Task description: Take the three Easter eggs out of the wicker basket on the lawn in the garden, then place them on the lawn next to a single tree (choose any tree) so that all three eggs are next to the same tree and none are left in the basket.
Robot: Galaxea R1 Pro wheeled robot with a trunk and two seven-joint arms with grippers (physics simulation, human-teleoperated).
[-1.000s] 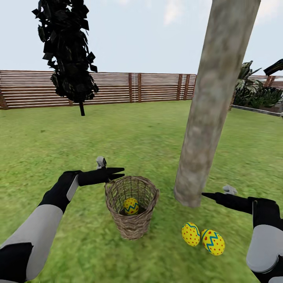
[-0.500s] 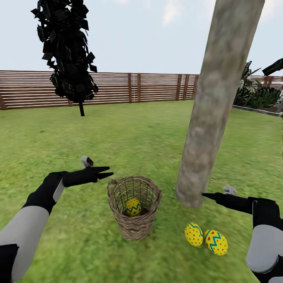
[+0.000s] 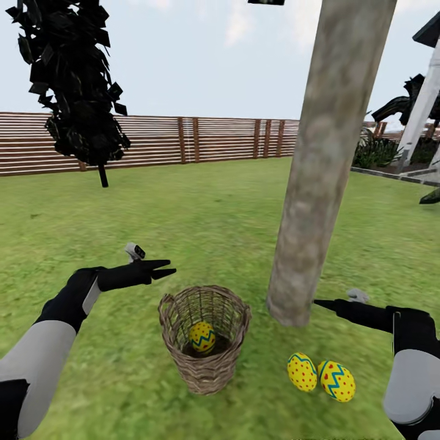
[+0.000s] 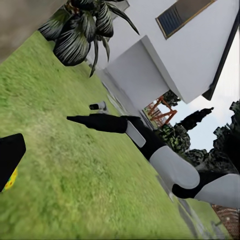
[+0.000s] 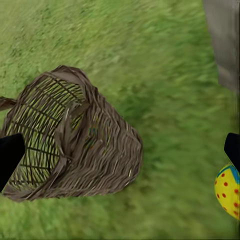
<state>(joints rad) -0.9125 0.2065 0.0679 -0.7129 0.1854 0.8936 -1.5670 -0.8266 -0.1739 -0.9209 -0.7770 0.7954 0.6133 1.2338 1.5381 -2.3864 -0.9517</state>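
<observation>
The wicker basket (image 3: 205, 360) stands upright on the lawn (image 3: 201, 220), holding one Easter egg (image 3: 202, 337). Two more Easter eggs (image 3: 302, 371) (image 3: 337, 381) lie side by side on the grass by the foot of the thick pale tree (image 3: 318, 183). My left gripper (image 3: 168, 267) hovers open and empty, left of the basket and above its rim. My right gripper (image 3: 318, 302) hangs open over the grass above the two eggs, close to the trunk's base. In the right wrist view its fingers (image 5: 10, 157) stand wide apart, framing the basket (image 5: 75, 145), with an egg (image 5: 229, 192) at the edge.
A brown slat fence (image 3: 183, 140) rings the garden at the back. A thin-trunked dark tree (image 3: 73, 91) stands at the far left. Palms (image 3: 379, 150) and a white house (image 4: 150, 60) lie to the right. Open grass surrounds the basket.
My left gripper drew back from over the basket's rim to the left. Then the whole view swung, shifting the basket, trunk and fence leftward. The right arm kept its pose.
</observation>
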